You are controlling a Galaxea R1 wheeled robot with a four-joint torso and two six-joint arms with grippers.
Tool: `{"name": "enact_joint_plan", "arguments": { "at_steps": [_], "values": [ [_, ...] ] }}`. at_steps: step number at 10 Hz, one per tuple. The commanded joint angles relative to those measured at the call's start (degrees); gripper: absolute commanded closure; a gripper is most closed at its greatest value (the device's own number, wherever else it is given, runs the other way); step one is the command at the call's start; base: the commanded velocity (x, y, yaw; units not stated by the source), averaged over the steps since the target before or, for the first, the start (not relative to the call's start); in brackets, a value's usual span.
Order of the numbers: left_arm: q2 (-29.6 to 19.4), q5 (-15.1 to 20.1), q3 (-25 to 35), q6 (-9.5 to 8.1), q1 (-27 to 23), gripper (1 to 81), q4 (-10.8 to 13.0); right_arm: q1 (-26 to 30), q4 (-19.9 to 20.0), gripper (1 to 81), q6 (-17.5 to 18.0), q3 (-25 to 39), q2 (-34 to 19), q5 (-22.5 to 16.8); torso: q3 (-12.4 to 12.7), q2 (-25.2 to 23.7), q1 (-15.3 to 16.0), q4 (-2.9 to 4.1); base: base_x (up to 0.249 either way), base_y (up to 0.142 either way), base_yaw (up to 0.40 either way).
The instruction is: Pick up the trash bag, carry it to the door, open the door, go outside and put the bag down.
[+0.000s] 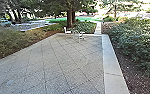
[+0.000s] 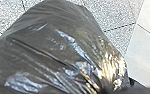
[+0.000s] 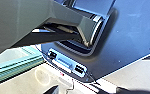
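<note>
The dark, shiny trash bag [image 2: 53, 47] looms large and full in the left wrist view, above the paving. Its plastic draws together into a gathered neck, where my left gripper [image 2: 106, 89] is shut on it. Folds and bright glints run along the bag towards that neck. In the head view I am facing an outdoor paved yard.
Grey paving [image 1: 66, 60] stretches ahead, with a pale concrete border [image 1: 113, 62] on the right. White chairs [image 1: 67, 31] stand at the far end near a tree trunk [image 1: 70, 18]. Bushes [image 1: 138, 42] line the right side, and low plants [image 1: 16, 40] the left.
</note>
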Motion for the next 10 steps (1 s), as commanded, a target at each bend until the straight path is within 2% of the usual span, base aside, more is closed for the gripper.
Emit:
{"name": "enact_joint_plan", "arguments": {
  "at_steps": [1, 2, 4, 5, 6, 7, 8, 10],
  "values": [
    [-3.37, 6.40, -1.23, -0.05, -10.96, 81.1, -1.62, 1.56, 0.35, 1.0, -0.01, 1.16, 1.20, -3.71, -3.82, 0.00, 0.00, 3.59, 0.000, 0.000, 0.000],
    [-3.71, 7.35, -1.23, -0.14, -12.63, 81.1, -2.14, 1.56, 0.35, 1.0, -0.01, 1.16, 1.20, -3.62, -5.28, 0.00, 0.00, 4.67, 0.000, 0.000, 0.000],
    [-3.54, 7.36, -2.02, -0.31, -15.36, 81.1, -3.37, 1.48, 0.27, 1.0, -0.01, 1.16, 1.20, -3.62, -8.58, 0.05, 0.02, 7.31, 0.000, 0.000, 0.000],
    [-3.28, 7.45, -2.81, -0.31, -16.59, 81.1, -3.90, 1.48, 0.35, 1.0, -0.01, 1.16, 1.20, -3.71, -5.90, 0.05, 0.05, 4.94, 0.000, 0.000, 0.000],
    [-2.93, 7.45, -3.77, -0.31, -17.64, 81.1, -3.73, 1.57, 0.27, 1.0, -0.01, 1.16, 1.20, -3.71, -7.14, 0.06, 0.05, 6.10, 0.000, 0.000, 0.000],
    [-2.58, 7.45, -4.48, -0.31, -19.05, 81.1, -3.37, 1.48, 0.44, 1.0, -0.01, 1.16, 1.20, -3.71, -7.45, 0.06, 0.07, 6.73, 0.000, 0.000, 0.000],
    [-1.97, 7.79, -5.27, -0.31, -20.72, 81.1, -2.68, 1.48, 0.53, 1.0, -0.01, 1.16, 1.20, -3.63, -7.87, 0.06, 0.07, 6.84, 0.000, 0.000, 0.000],
    [-0.65, 11.30, -7.38, -0.31, -23.98, 81.1, -2.50, 1.48, 0.71, 1.0, 0.08, 1.16, 1.20, -3.62, -7.76, 0.09, 0.09, 6.86, 0.000, 0.000, 0.000]
  ]
}}
